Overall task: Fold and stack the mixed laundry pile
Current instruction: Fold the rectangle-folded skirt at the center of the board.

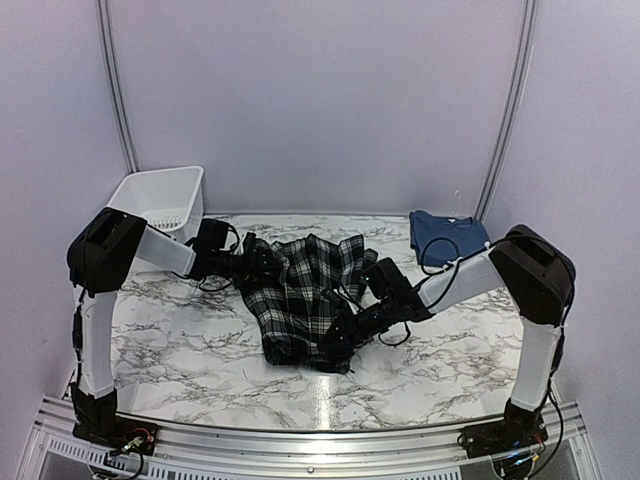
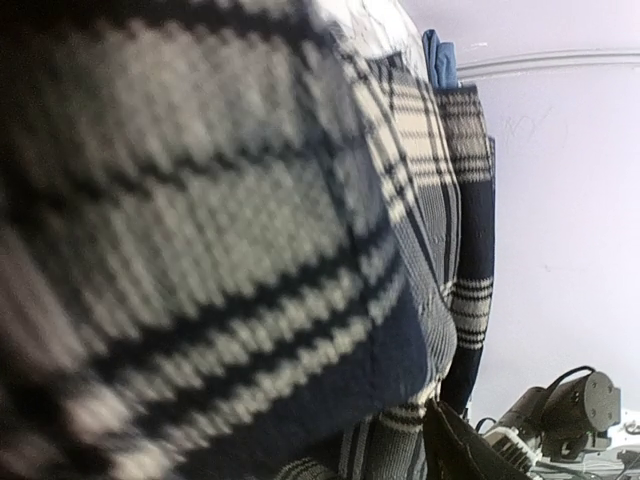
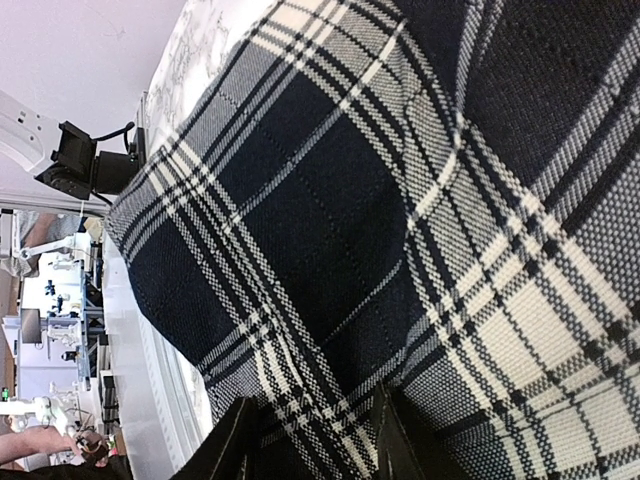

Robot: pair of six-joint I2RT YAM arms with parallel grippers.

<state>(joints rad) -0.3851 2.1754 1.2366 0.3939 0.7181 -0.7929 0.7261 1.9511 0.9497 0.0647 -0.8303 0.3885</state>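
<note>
The black-and-white plaid garment (image 1: 300, 295) lies bunched in the middle of the marble table. My left gripper (image 1: 262, 262) is at its upper left edge. In the left wrist view the plaid garment (image 2: 250, 230) fills the frame, blurred and close, and only one dark finger (image 2: 462, 452) shows, so the jaws' state is unclear. My right gripper (image 1: 338, 338) is at the garment's lower right. In the right wrist view the plaid garment (image 3: 380, 200) runs between its two fingers (image 3: 235, 440), which hold a fold. The navy t-shirt (image 1: 445, 232) lies folded at the back right.
A white plastic bin (image 1: 160, 200) stands at the back left, behind the left arm. The booth's walls close in the back and both sides. The table's metal front rail (image 1: 320, 440) runs between the arm bases.
</note>
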